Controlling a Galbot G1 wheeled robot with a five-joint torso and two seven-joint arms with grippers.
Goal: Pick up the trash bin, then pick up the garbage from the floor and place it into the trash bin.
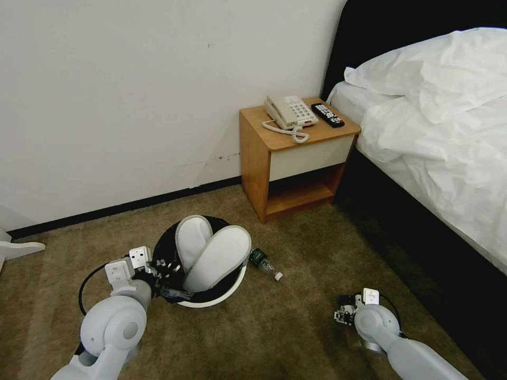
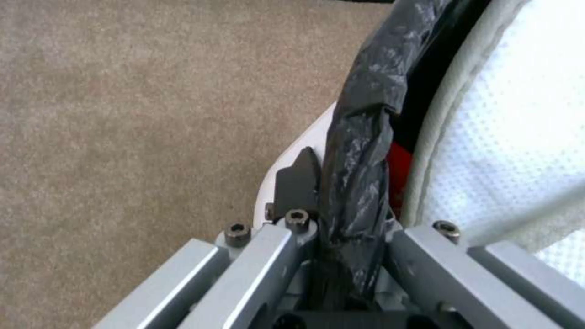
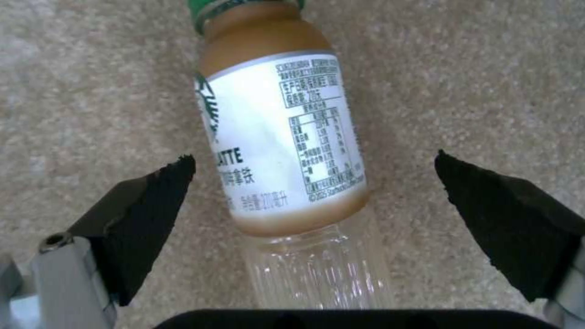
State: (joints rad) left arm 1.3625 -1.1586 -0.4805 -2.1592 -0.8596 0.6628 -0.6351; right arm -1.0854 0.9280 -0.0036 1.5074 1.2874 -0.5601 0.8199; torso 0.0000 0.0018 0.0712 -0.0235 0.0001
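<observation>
Carpet (image 1: pixel 296 338) short-pile, beige. Left gripper (image 2: pixel 341 214) clamped on crinkled black-bagged rim of round white trash bin (image 1: pixel 232 292) holding two quilted slippers (image 1: pixel 216 258). Right gripper (image 3: pixel 314 201) spread wide around clear latte bottle (image 3: pixel 286 137) lying on carpet.

We are viewing the trash bin (image 1: pixel 222 296), a small round white tub lined with a black bag, sitting on the carpeted floor (image 1: pixel 296 338). Two white slippers (image 1: pixel 211 256) are standing upright in the bin, soles leaning together. A small green-labelled bottle (image 1: pixel 262 263) is lying on the floor just beside the bin. A latte bottle (image 3: pixel 286 132), nearly empty, is lying well apart from the bin.
</observation>
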